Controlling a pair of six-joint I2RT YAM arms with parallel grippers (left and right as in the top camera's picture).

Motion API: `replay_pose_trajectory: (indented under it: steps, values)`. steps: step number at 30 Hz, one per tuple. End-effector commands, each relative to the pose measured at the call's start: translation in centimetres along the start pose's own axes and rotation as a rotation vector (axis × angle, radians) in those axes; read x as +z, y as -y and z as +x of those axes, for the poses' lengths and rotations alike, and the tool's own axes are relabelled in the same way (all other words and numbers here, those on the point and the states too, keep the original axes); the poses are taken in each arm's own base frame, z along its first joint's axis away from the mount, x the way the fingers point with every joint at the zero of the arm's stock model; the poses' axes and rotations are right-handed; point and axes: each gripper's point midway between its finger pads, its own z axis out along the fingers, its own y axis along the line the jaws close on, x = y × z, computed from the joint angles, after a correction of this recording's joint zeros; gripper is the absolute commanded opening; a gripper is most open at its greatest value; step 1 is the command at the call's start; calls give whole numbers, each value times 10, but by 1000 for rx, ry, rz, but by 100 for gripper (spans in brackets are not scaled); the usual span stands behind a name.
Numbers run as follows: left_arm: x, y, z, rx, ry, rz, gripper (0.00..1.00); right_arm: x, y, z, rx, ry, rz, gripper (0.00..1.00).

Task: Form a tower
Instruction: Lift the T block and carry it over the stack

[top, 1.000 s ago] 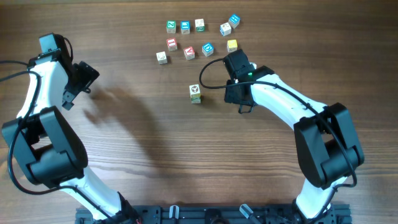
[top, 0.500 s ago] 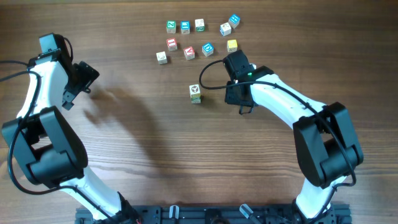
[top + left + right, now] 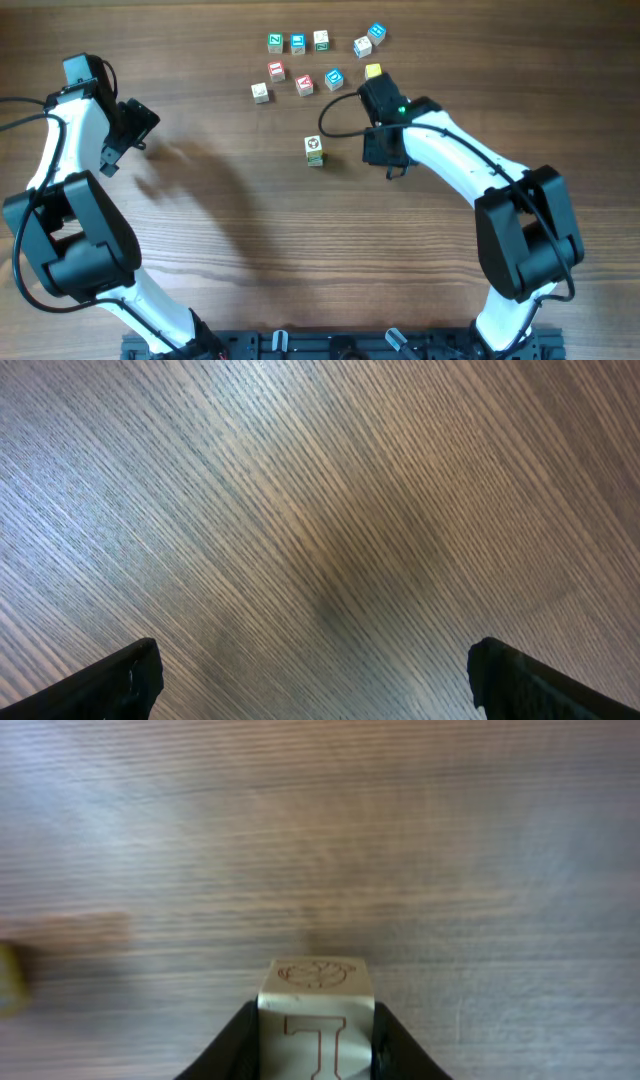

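Overhead: tower [image 3: 314,149] upright, long axis vertical — right gripper [image 3: 316,1032] clamps lettered cube [image 3: 316,1005] — left gripper [image 3: 320,685] agape.

Cream cube [image 3: 315,1020] with reddish outlined letter, perhaps T; white-and-green tower [image 3: 314,150]; brown grained table [image 3: 300,840].

Upright tower [image 3: 314,150] mid-table; dark-marked white top

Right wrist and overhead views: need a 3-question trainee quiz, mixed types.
1. True or false: the left end effector holds a cube.
2. What does the right end effector grip? A) a lettered cube B) nothing C) a yellow cube
3. In the overhead picture, does the tower sit above or below the loose cubes?
Key: 1 false; 2 A; 3 below.
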Motion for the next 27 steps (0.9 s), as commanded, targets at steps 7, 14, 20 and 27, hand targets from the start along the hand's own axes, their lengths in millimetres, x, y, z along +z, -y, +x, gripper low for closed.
replay_pose_trajectory:
  steps: [7,14,20,27]
  values:
    - [-10,1,-8,-9,32,10,100,-166,-39,-73,-62,244,-235,26]
    - [-10,1,-8,-9,32,10,100,-184,-72,-56,-138,259,-290,26]
    - [-10,1,-8,-9,32,10,100,-189,-111,-27,-237,244,-327,26]
    - [-10,1,-8,-9,32,10,100,-193,-129,-11,-265,237,-341,26]
